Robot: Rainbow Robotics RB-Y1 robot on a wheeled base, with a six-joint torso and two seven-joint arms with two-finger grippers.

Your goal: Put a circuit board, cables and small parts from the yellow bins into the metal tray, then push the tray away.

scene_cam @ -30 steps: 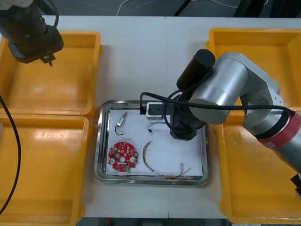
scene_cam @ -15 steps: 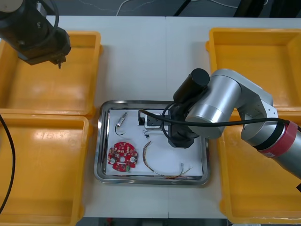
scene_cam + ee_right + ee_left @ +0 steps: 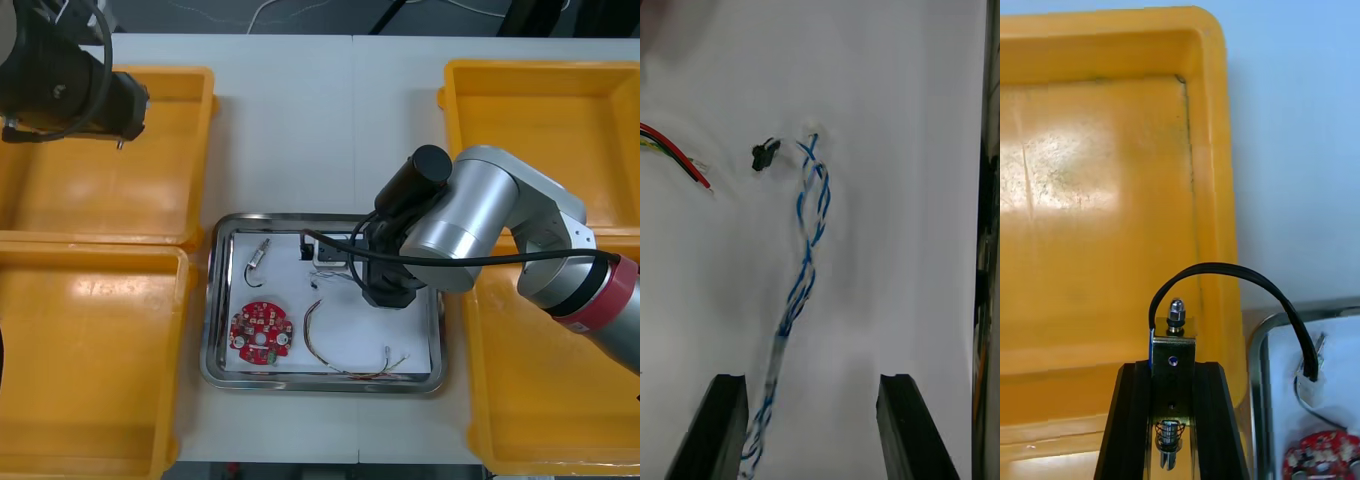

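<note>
Now left pincer (image 3: 1171, 367) pinches one small metal part (image 3: 1174, 341); right pincer (image 3: 812, 382) spread; four bins (image 3: 100, 210).

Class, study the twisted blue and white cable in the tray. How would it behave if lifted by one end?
Probably floppy: the twisted blue and white cable lies in loose bends in the tray, so it would droop from the open right pincer. Likely light: its strands are thin. It may slip, being narrower than the pincer's gap.

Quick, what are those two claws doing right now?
Left gripper: shut on a small metal part over a yellow bin.
Right gripper: open above the blue and white cable.
</note>
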